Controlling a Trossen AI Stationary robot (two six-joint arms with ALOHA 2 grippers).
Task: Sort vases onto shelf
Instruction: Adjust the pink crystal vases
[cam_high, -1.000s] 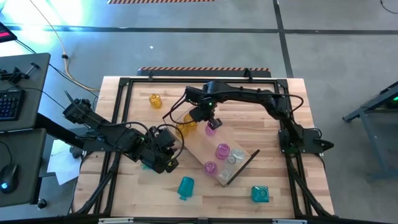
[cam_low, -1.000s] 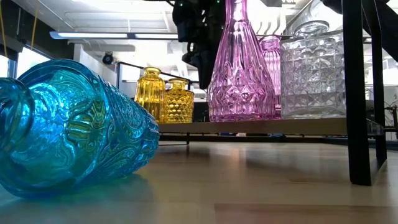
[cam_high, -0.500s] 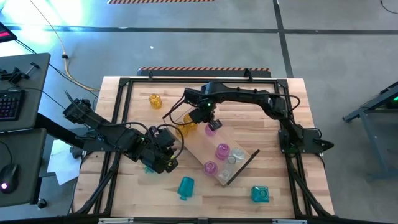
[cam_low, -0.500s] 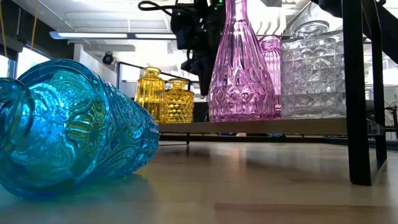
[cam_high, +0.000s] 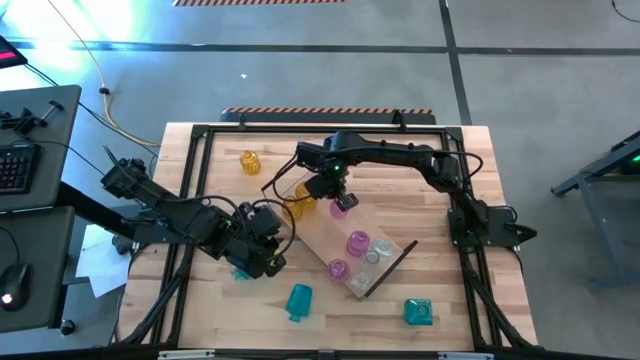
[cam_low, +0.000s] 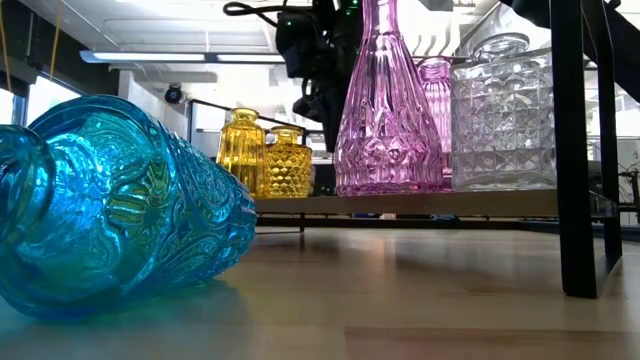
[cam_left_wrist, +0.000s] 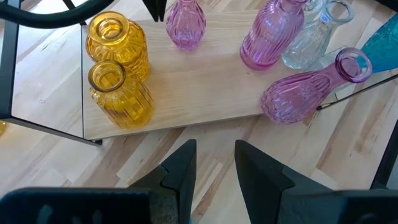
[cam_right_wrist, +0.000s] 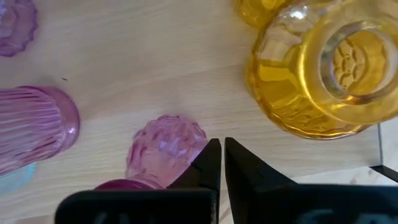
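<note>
The shelf (cam_high: 320, 238) lies slantwise across the table's middle. Upright on it stand two yellow vases (cam_left_wrist: 118, 65), a small pink vase (cam_right_wrist: 165, 146), two more pink vases (cam_high: 357, 243) (cam_high: 338, 270) and at least two clear ones (cam_high: 380, 248). My right gripper (cam_right_wrist: 217, 155) is shut and points down at the board right beside the small pink vase (cam_high: 341, 207), between it and the yellow vases. My left gripper (cam_left_wrist: 211, 162) hovers open off the shelf's left side, with only tabletop showing between its fingers. My right gripper stands with its shut fingers (cam_right_wrist: 206, 163) pointing down, close against the side of the small pink vase's body (cam_right_wrist: 189, 149). The vase stands upright on the shelf. Whether the fingers touch it, I cannot tell.
Loose on the table are a yellow vase (cam_high: 250, 162) at the far left, a teal vase (cam_high: 298, 300) on its side near the front edge, another teal one (cam_high: 418, 312) at the front right, and a bit of teal (cam_high: 238, 270) under my left arm.
My right gripper has tipped a little beside the small pink vase and stays shut. The vases and the shelf have kept their places.
</note>
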